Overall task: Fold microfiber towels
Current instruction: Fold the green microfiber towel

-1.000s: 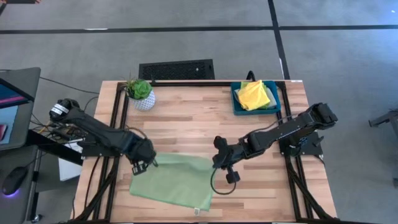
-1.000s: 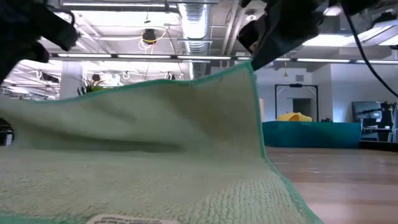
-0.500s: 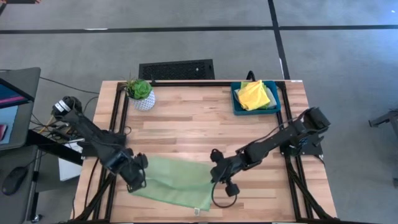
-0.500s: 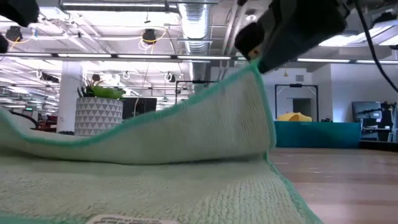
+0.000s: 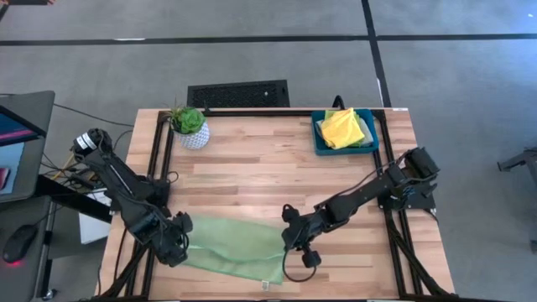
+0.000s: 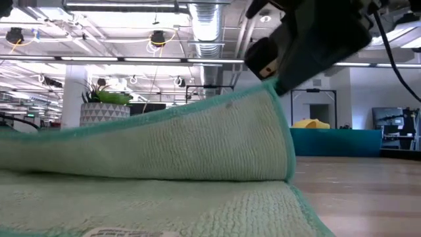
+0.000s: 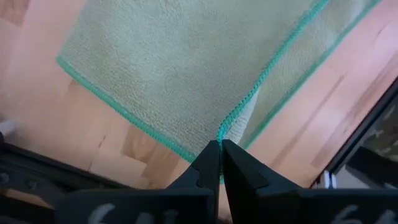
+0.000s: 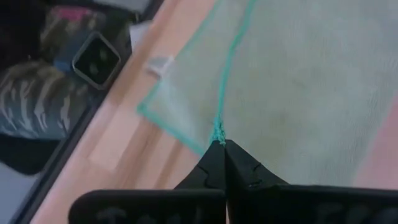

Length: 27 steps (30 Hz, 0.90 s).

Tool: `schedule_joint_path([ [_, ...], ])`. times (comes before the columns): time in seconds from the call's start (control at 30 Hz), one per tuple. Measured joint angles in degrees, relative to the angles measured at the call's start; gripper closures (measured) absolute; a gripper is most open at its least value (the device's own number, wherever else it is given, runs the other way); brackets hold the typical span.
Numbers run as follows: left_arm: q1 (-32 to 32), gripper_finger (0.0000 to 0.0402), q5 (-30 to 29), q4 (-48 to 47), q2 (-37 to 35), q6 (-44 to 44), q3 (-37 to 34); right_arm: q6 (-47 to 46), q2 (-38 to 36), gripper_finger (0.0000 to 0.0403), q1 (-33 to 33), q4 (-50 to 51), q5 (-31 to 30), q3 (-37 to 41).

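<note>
Pale green towel [image 5: 235,250] is lying at the near edge of the wooden table [image 5: 268,168], between the two arms, already doubled over so that one layer is resting partly on the other. The left gripper [image 5: 178,246] is pinching one corner of the upper layer, its fingers closed tight on the teal stitched hem, as the left wrist view shows. The right gripper [image 5: 290,239] is doing the same at the opposite corner, fingers clamped on the hem and holding it just above the layer beneath, seen raised in the low view. The step in hand appears to be the first fold: carrying the far edge over toward the near edge. The next move probably calls for lowering both corners together until the edges are lining up, then letting go without dragging the cloth askew. Well apart, a yellow towel [image 5: 342,127] is sitting in the teal tray [image 5: 320,141] at the far right, beside no arm.
</note>
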<state>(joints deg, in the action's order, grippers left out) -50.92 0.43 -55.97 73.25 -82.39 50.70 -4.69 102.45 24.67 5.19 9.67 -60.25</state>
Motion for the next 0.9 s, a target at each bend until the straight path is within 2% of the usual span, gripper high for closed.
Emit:
schedule_joint_path([
  [0.3, 0.0, 0.0378, -2.8, 0.2, 0.0, 0.0, 0.0, -3.1, 0.1, 0.0353, -0.2, -1.4, 0.0, -0.1],
  [0.77, 0.0, 0.0289, -2.2, 0.4, 0.0, -1.9, 0.0, -3.9, 0.0, 0.0249, -0.6, -1.4, -0.2, -0.1],
  [0.9, 0.2, 0.0274, -5.7, -1.9, 0.0, -3.6, 0.0, -4.0, 0.0, 0.0224, -1.7, -1.3, -0.5, -0.1],
])
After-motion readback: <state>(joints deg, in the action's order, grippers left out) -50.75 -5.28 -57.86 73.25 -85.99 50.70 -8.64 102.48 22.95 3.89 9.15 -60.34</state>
